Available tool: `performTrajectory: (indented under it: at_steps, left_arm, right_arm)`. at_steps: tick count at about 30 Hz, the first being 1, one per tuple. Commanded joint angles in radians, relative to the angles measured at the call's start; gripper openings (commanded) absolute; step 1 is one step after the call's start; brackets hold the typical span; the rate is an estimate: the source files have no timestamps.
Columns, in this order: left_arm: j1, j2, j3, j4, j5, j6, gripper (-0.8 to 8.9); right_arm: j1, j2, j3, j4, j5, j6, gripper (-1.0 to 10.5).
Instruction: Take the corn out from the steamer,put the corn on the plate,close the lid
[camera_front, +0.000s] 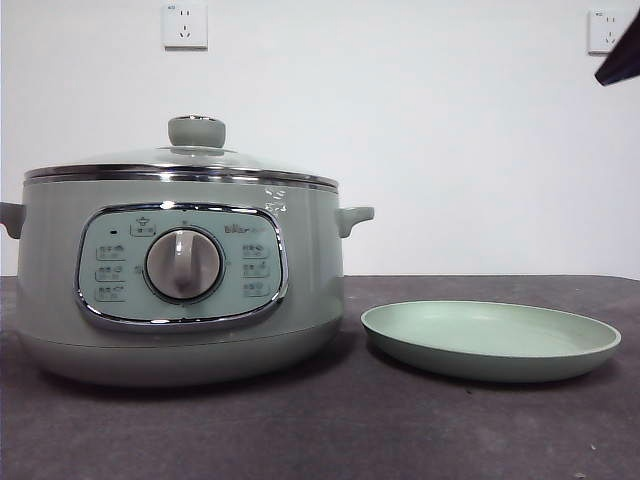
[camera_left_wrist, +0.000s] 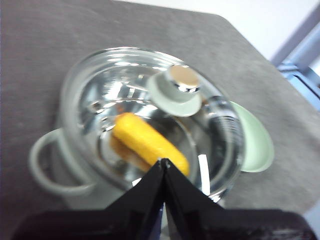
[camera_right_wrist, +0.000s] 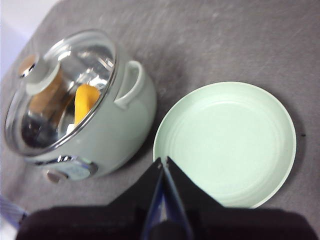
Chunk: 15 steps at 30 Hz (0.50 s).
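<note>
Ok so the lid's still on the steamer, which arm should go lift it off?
Probably the left. Its gripper, jaws shut, hangs over the steamer, with the lid knob and the corn beneath the glass. The right gripper sits over the plate, better placed to wait.

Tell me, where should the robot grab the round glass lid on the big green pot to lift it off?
Probably by the pale green knob on top of the round glass lid, coming straight down from above. The knob stands up at the centre with a narrower neck under it, so two jaws can pinch its sides. The lid's dome is smooth and its chrome rim lies flat on the sage-green steamer.
</note>
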Motion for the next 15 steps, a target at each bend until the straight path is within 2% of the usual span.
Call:
performTrajectory:
  at_steps: [1, 3, 6, 8, 9, 10, 11, 15]
  left_arm:
    - [0.002, 0.055, 0.052, -0.018, 0.053, 0.023, -0.03]
    - [0.002, 0.082, 0.080, -0.024, 0.069, 0.023, 0.00]
    - [-0.002, 0.105, 0.103, -0.023, 0.068, 0.022, 0.08]
    - [-0.010, 0.109, 0.107, -0.018, 0.064, 0.022, 1.00]
    - [-0.014, 0.109, 0.107, -0.016, 0.060, 0.021, 1.97]
    - [-0.019, 0.110, 0.107, -0.013, 0.054, 0.018, 2.87]
    - [-0.024, 0.112, 0.107, -0.010, 0.048, 0.017, 3.34]
    - [-0.055, 0.134, 0.108, 0.031, 0.002, -0.027, 3.51]
  right_arm:
    - [0.002, 0.043, 0.066, -0.055, -0.008, -0.110, 0.0]
    - [0.002, 0.065, 0.098, -0.075, -0.007, -0.123, 0.2]
    - [0.002, 0.076, 0.122, -0.070, -0.002, -0.122, 2.0]
    - [0.001, 0.078, 0.130, -0.066, 0.001, -0.121, 3.2]
    - [0.002, 0.078, 0.130, -0.061, 0.000, -0.120, 3.6]
    - [0.002, 0.078, 0.130, -0.059, 0.000, -0.112, 3.7]
    - [0.002, 0.078, 0.130, -0.058, 0.000, -0.108, 3.8]
    - [0.002, 0.080, 0.130, -0.058, -0.001, -0.089, 3.8]
